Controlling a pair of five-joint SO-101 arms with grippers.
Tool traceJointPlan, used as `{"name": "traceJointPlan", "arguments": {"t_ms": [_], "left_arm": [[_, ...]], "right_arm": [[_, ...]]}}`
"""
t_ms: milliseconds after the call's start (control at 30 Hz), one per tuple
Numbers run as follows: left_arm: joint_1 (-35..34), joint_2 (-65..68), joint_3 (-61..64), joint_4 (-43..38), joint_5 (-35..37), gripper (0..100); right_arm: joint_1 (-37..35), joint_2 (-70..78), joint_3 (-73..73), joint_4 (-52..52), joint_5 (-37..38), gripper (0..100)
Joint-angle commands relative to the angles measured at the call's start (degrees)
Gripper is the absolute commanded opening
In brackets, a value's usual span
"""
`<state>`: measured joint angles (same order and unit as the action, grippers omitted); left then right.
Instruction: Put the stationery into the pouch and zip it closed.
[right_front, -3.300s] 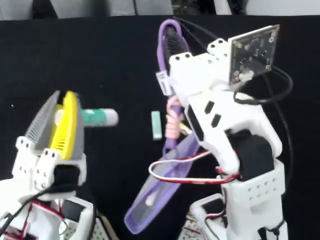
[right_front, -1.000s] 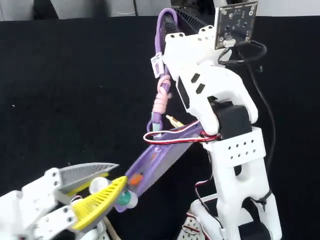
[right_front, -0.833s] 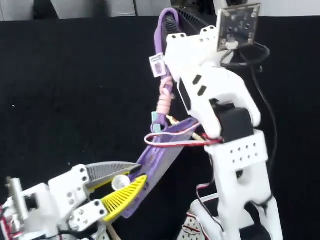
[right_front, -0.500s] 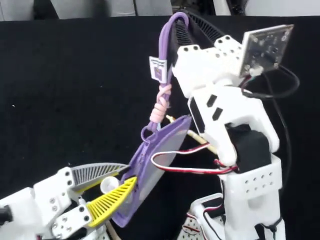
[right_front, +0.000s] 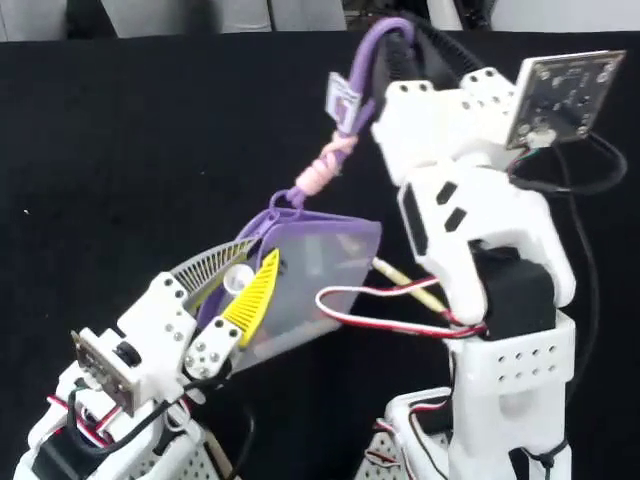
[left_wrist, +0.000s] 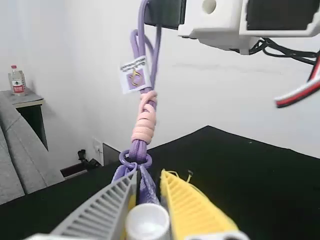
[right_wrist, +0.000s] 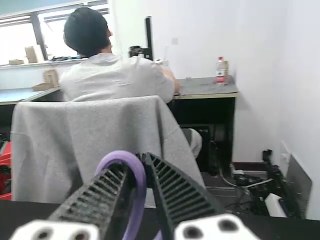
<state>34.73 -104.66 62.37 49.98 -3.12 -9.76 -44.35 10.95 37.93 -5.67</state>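
Observation:
The purple see-through pouch (right_front: 320, 262) hangs in the air from its purple strap (right_front: 372, 58), with a pink knotted cord (right_front: 318, 178) and a paper tag (right_front: 343, 99) in between. My right gripper (right_front: 395, 38) is high at the back, shut on the strap (right_wrist: 131, 176). My left gripper (right_front: 240, 285), with grey and yellow fingers, is at the pouch's lower left end, shut on a white glue stick (right_front: 238, 279). In the left wrist view the glue stick (left_wrist: 147, 223) points up at the pouch's corner (left_wrist: 142, 179). A yellow pencil (right_front: 408, 283) lies on the table, partly hidden behind the pouch.
The table (right_front: 130, 140) is covered in black cloth. The right arm's red and white wires (right_front: 385, 305) loop across the front of the pouch. The right arm's white body (right_front: 500, 330) stands close to the pouch's right.
The right arm has moved the strap a little to the right. The left gripper has come down from the front edge with the glue stick to the pouch's end.

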Motion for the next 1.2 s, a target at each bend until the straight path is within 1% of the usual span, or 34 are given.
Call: {"name": "traceJointPlan", "arguments": {"t_ms": [0, 67, 100, 200, 233, 367, 500, 600, 733, 800, 900, 1033, 1167], "left_arm": [[1.7, 0.3, 2.5, -0.5, -0.9, 3], [2.4, 0.3, 2.9, -0.4, -0.8, 4], [2.2, 0.3, 2.9, -0.3, -0.2, 7], [0.6, 0.3, 2.3, -0.1, 6.9, 18], [-0.7, 0.4, 1.5, -0.1, 8.8, 20], [-3.7, 0.4, -2.6, -0.4, 10.0, 20], [-6.4, 0.4, -9.5, -0.3, 10.1, 20], [-9.2, 0.4, -14.8, -0.2, 12.4, 20], [-15.8, 0.4, -18.7, -0.1, 17.4, 19], [-18.8, 0.4, -17.9, -0.1, 20.2, 19], [-21.1, 0.4, -14.7, -0.1, 23.3, 19], [-21.6, 0.4, -10.2, -0.1, 23.7, 19], [-21.6, 0.4, -4.6, -0.4, 23.7, 19]], "right_arm": [[3.2, -2.0, -0.7, 0.0, -0.4, 1.1], [3.9, -2.1, -0.7, 0.3, -0.3, 1.1], [4.0, -2.1, -0.7, 0.3, -0.3, 1.1], [4.9, -2.1, -0.7, 0.4, -0.3, 1.1], [5.2, -2.0, -0.7, 0.4, -0.4, 1.1], [5.3, -2.0, -0.6, 0.4, -0.2, 1.1], [5.4, -2.0, -0.6, 0.4, -0.2, 1.1], [8.1, -2.0, -0.7, 0.4, -0.4, 1.1], [13.0, -2.0, -3.2, 1.7, -0.3, 1.1], [15.5, -2.0, -6.2, 2.9, -0.4, 1.1], [18.1, -1.7, -12.1, 4.2, -0.5, 1.1], [18.6, -1.5, -19.1, 5.4, -0.3, 1.1], [19.7, -1.5, -22.4, 4.8, -0.3, 1.1]]}}
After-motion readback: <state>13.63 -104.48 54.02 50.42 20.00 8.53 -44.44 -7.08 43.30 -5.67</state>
